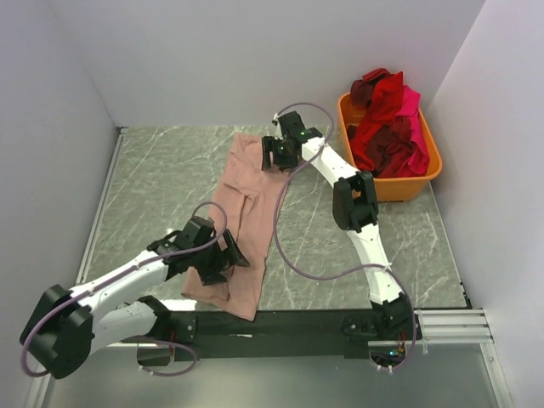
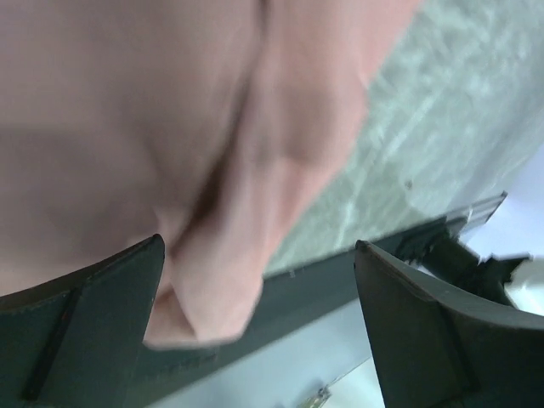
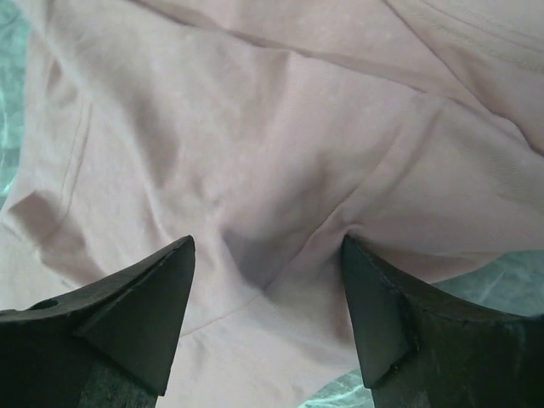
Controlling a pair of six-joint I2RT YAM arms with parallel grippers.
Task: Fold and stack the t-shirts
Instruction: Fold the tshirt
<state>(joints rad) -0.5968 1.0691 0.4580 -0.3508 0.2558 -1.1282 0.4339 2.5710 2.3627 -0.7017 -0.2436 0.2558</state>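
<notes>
The dusty pink shirt (image 1: 246, 200) lies as 1 long strip, its long axis running from the left gripper (image 1: 228, 252) at the near end to the right gripper (image 1: 270, 153) at the far end. So each arm has its own end. Both pairs of jaws gape wide, with cloth between and beneath them and nothing pinched. The other shirts (image 1: 387, 119) are heaped in the orange tub (image 1: 399, 189), beyond the right jaws.

Lab: white-walled marble table (image 1: 161, 178)
</notes>
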